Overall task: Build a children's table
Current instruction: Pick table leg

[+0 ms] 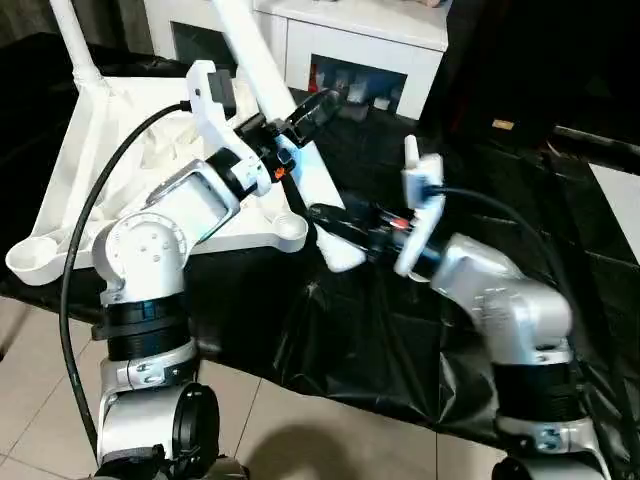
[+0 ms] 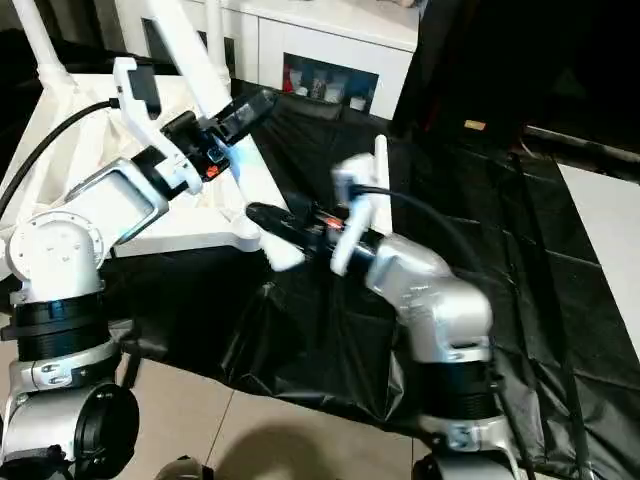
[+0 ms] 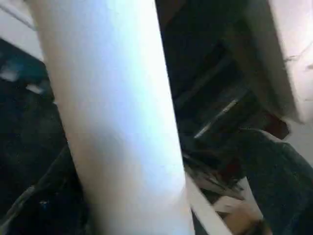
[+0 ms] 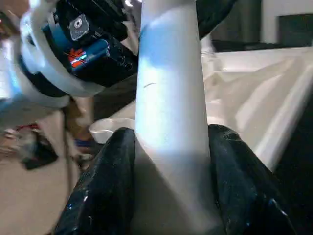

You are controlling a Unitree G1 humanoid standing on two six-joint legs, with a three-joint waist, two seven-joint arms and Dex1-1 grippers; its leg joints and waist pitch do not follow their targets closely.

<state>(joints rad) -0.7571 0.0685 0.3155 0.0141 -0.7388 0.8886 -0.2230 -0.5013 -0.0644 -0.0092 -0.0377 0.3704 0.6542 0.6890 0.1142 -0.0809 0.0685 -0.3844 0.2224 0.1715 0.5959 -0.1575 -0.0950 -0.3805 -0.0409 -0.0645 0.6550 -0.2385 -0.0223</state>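
The white top (image 1: 130, 150) is lying upside down on the black sheet (image 1: 470, 150) over the counter, ribs facing up. 2 legs are standing in the far corner sockets. Another leg (image 1: 265, 75) is leaning across the top's near edge, its thick end (image 1: 340, 252) just beside an empty socket (image 1: 290, 228). The right end effector (image 4: 171, 161) is squeezing this leg near its thick end. The left end effector (image 1: 300, 125) is sitting higher up the same leg with its fingers (image 2: 245, 112) spread apart around it. A white cabinet (image 1: 370, 50) is standing behind.
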